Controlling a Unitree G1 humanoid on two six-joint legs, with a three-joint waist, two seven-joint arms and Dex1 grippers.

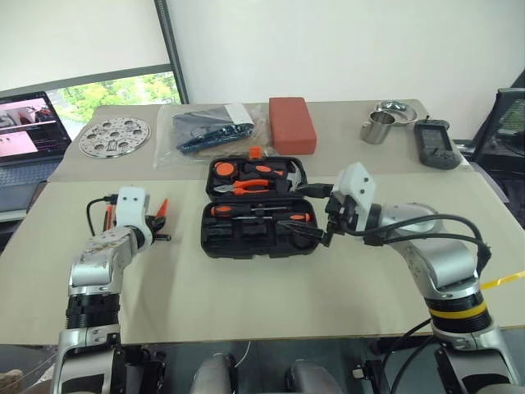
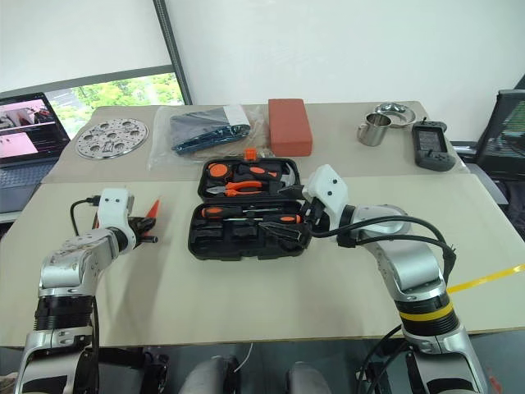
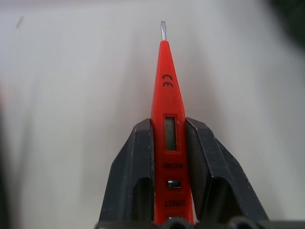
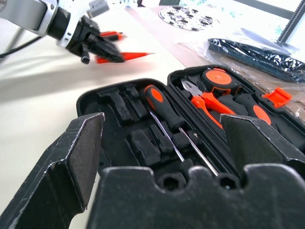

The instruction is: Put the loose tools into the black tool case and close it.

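My left jaws [image 3: 167, 181] clamp the orange pen tool [image 3: 167, 109]; right jaws [image 4: 162, 157] gape over the open case [image 1: 256, 205] at centre frame, screwdrivers [image 4: 164, 119] slotted.

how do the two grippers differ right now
The left gripper has its jaws clamped on the orange tester pen, while the right gripper has its jaws spread wide and holds nothing. The left gripper is off to the left of the black tool case; the right gripper sits at the case's right edge, facing the open slots. Both have black fingers.
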